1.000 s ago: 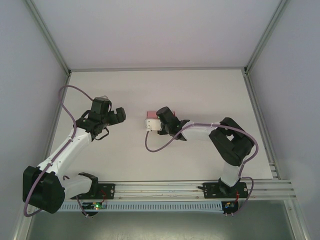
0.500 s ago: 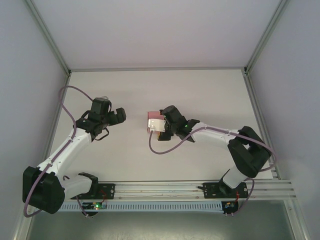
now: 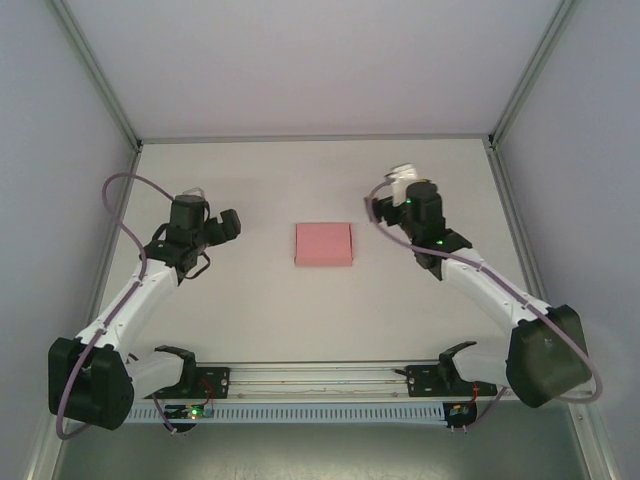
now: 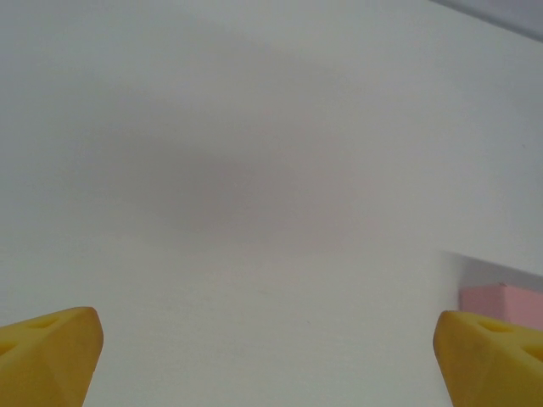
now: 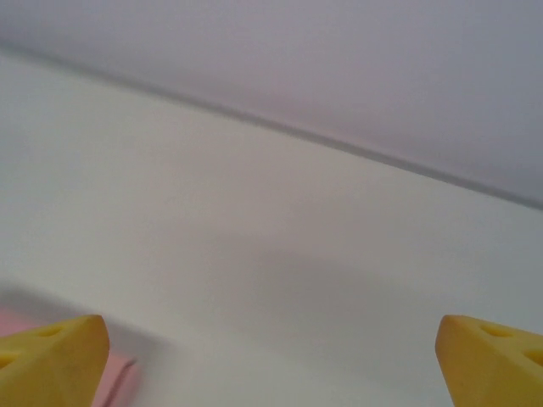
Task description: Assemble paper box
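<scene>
White table (image 3: pixel 300 180) with pale walls around it fills the top view. On the middle of the frame lies the paper box (image 3: pixel 324 244), a pink folded rectangle, flat on the surface and touched by nothing. At its left the left gripper (image 4: pixel 271 365) has its jaws wide apart and empty. At the upper right the right gripper (image 5: pixel 271 365) is also wide apart, holding nothing.
</scene>
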Robot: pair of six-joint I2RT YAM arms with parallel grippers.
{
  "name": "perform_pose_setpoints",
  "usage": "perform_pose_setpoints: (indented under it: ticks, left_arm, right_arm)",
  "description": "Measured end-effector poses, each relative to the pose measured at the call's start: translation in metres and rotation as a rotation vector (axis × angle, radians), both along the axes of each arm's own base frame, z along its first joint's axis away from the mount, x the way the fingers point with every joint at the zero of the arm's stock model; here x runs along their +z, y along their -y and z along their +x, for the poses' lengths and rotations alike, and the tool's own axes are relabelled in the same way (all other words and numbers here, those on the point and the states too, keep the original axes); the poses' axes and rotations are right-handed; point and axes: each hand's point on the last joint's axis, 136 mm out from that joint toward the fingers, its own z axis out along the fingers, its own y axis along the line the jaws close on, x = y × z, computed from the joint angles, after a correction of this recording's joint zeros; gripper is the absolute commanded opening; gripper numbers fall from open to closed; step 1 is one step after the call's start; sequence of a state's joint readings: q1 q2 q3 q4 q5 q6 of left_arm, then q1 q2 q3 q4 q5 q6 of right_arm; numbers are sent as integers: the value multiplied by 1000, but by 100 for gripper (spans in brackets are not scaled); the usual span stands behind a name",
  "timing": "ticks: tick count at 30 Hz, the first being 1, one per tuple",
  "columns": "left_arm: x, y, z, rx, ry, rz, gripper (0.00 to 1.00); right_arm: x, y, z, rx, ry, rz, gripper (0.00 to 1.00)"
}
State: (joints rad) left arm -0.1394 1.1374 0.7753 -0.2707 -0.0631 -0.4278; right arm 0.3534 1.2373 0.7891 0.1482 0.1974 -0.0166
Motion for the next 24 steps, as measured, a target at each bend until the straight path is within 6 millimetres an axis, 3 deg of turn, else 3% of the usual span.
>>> perform_pose_setpoints:
  ticks: [3, 8, 11, 13, 19, 24]
  left_arm:
    - [-8, -23, 8, 37, 54, 55, 100]
    - [-50, -58, 13, 95, 67, 139, 100]
    - [-73, -70, 13, 103, 58, 165, 100]
    - [-81, -71, 15, 92, 66, 178, 100]
    - [-83, -72, 26, 64, 154, 203, 100]
    - [-83, -63, 36, 2, 233, 188, 100]
  right_arm:
    - [-9, 42, -8, -169, 24, 33, 98]
    - [-60, 87, -34, -307, 31, 10, 98]
    - [-90, 120, -46, -391, 16, 7, 98]
    - [-96, 135, -47, -428, 17, 7, 98]
    - [-90, 135, -29, -396, 90, 21, 98]
    - [-103, 131, -17, -348, 99, 49, 98]
